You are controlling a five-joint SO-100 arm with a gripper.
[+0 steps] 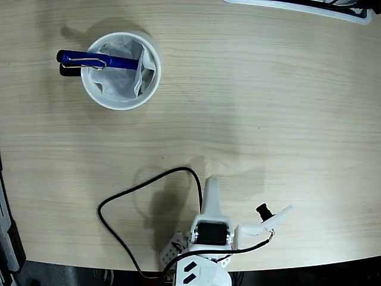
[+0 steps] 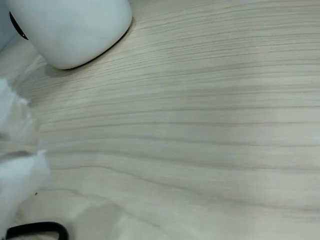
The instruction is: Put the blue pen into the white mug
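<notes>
In the fixed view the white mug point(image 1: 121, 70) stands at the upper left of the wooden table, lined with crumpled white paper. The blue pen point(image 1: 98, 59) lies inside it, its clip end jutting out over the left rim above the black handle point(image 1: 65, 70). My gripper point(image 1: 211, 189) rests far away near the bottom edge, pointing up the picture. Its jaws look closed into one narrow taper and hold nothing. The wrist view has the mug point(image 2: 75, 30) at top left and blurred white fingers point(image 2: 17, 190) at the left edge; the pen is hidden there.
A black cable point(image 1: 119, 199) loops on the table left of the arm base and shows again as the cable point(image 2: 35, 230) at the wrist view's bottom left. A white-edged object point(image 1: 297, 7) lies along the top right edge of the fixed view.
</notes>
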